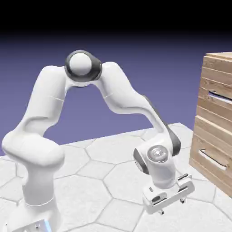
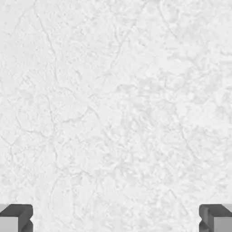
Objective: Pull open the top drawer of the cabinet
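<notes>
Fingers point(image 2: 17, 216) of the hand point(image 1: 171, 204) are spread wide apart and grasp nothing. It points down, low over the white floor point(image 1: 90, 181). Only the floor and the fingertips show in the hand view. Top drawer point(image 1: 216, 97) sits shut in the cabinet point(image 1: 213, 149), to the right, well apart from the hand.

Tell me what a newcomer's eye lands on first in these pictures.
First the big white arm arching across the exterior view, its open gripper low over the pale tiled floor, pointing down. Then the cabinet at the right edge, its top drawer shut. The hand view shows only mottled white surface and the fingertips.
</notes>
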